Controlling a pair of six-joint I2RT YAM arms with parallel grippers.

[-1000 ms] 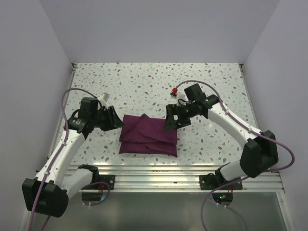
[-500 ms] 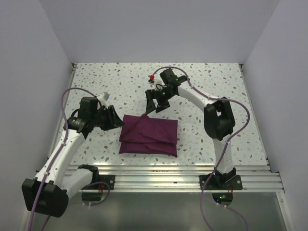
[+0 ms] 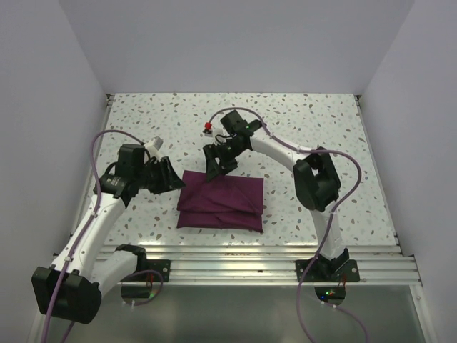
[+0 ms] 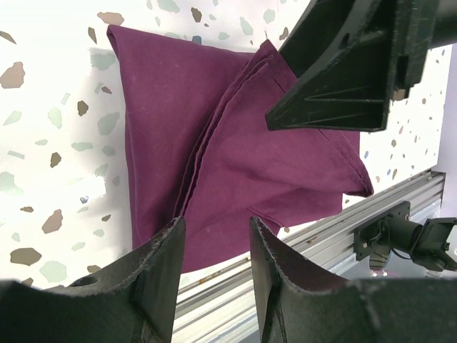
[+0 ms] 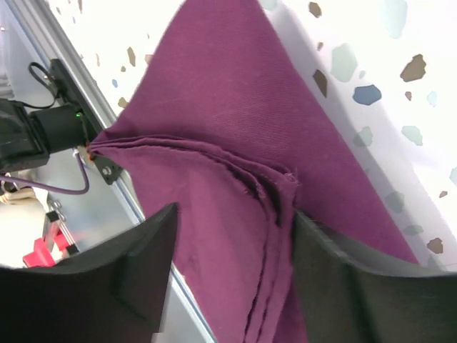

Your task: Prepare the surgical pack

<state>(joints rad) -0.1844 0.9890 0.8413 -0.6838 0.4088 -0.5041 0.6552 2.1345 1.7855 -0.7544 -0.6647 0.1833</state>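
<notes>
Where the cloth lies: the dark maroon cloth [image 3: 220, 199] sits folded into a flat, roughly rectangular bundle in the middle of the speckled surface [image 3: 314, 128], with its near edge close to the metal rail [image 3: 257, 256].
Contents: no tray, instruments or pads show, and it cannot be told whether anything is wrapped inside.
Left tool: the left tool [image 3: 173, 179] is held well above the surface, just beside the bundle's left edge. Its jaws are part-way apart with nothing between them, and its wrist view shows the cloth lying beyond the tips.
Right tool: the right tool [image 3: 212, 166] hangs over the bundle's far left corner. Its jaws stand apart on either side of the stacked fold edges, and no layer looks pinched.
Folds: several layers meet in a ridge running away from that corner, and their hems lie loose and slightly uneven.
Handling: the cloth is judged soft, light and limp, so it should sag and trail rather than lift as a slab. The woven fabric should grip well and is not fragile.
Where to hold: probably at a corner or along a hem, where the layers can be told apart. A pinch in mid-panel would likely only bunch it.
Risk: the right tool could catch more layers than wanted, or the whole bundle could slide on the smooth surface unless the other tool pins it.
</notes>
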